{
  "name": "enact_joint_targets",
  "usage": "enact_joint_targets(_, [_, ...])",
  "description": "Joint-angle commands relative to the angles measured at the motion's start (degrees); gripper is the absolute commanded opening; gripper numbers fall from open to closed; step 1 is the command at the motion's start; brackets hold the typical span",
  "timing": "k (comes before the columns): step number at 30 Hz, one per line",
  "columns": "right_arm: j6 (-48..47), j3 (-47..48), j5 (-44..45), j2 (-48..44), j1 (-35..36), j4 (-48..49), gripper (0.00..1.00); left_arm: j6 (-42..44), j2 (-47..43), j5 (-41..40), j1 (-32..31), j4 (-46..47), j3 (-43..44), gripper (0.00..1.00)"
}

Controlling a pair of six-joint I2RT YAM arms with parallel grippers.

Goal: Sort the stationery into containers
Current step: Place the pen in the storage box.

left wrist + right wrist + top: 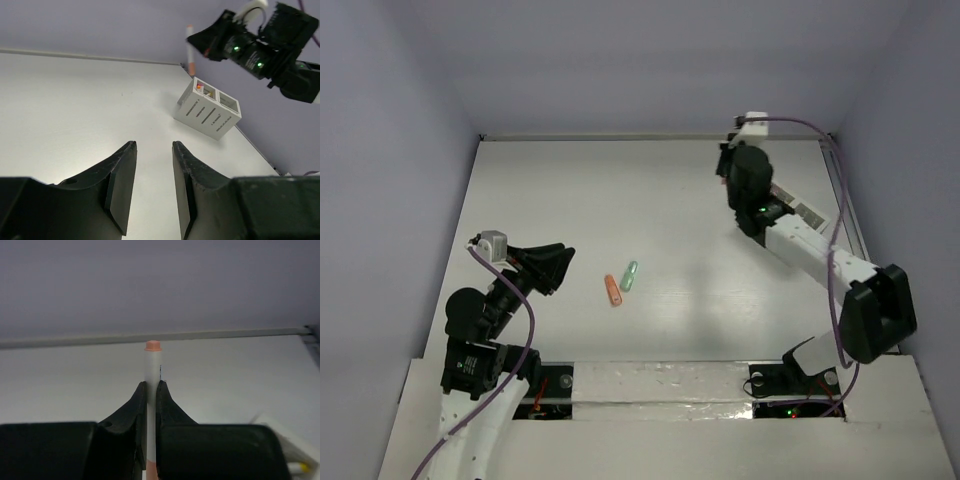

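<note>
My right gripper (151,386) is shut on a thin white pen with an orange tip (152,362) and holds it upright. In the left wrist view the pen (190,47) hangs just above the left end of the white organiser box (207,111), which has something orange in its end compartment. In the top view the box (807,210) is mostly hidden under the right arm (750,185). A stubby orange marker (613,291) and a stubby mint-green marker (630,275) lie side by side mid-table. My left gripper (548,268) (152,145) is open and empty, left of them.
The table (620,190) is walled by pale lilac panels at the back and sides. A raised rail (845,200) runs along the right edge next to the box. Purple cables trail from both arms.
</note>
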Motion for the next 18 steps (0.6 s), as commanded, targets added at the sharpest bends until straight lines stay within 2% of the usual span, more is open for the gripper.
enact_joint_targets(1, [-1.60,-4.48,4.23,-5.85,-6.79,5.28,0.00,0.10,-0.76,0.62,-0.27,2.65,1.37,0.32])
enact_joint_targets(6, [-6.26,-8.96,3.08,-10.44,-13.83,7.48,0.00,-0.08,-1.02,0.53,-0.27,2.73,1.28,0.32])
enact_joint_targets(11, [-4.32,-9.67,2.64,-8.87,-20.42,6.86,0.00,0.18,-0.84,0.62,-0.27,2.65,1.37,0.32])
enact_joint_targets(18, [-3.89,-11.08,1.58,-4.65,-21.84,7.04,0.00,0.18,-1.11,0.62,-0.27,2.64,1.37,0.32])
